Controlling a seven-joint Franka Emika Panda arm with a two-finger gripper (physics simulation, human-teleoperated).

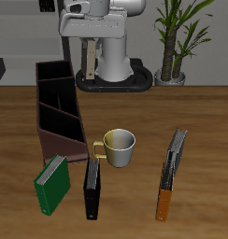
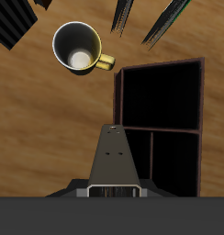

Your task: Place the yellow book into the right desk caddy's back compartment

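My gripper [image 1: 88, 41] is shut on the yellow book [image 1: 88, 62], which hangs upright, high above the table's back, just beside the back end of the right desk caddy [image 1: 56, 110]. The caddy is a long dark brown box with four open cells; its back compartment [image 1: 52, 74] is the end cell farthest back. In the wrist view the book [image 2: 114, 158] juts out from my gripper [image 2: 112, 191], beside the caddy [image 2: 202, 110], where three dark cells and dividers show.
A yellow-handled mug [image 1: 118, 147] [image 2: 79, 48] stands beside the caddy's front end. A green book [image 1: 52, 182], a black book [image 1: 92, 188] and a dark book with an orange end [image 1: 170, 174] lie near the front edge. A potted plant [image 1: 177, 42] stands at the back.
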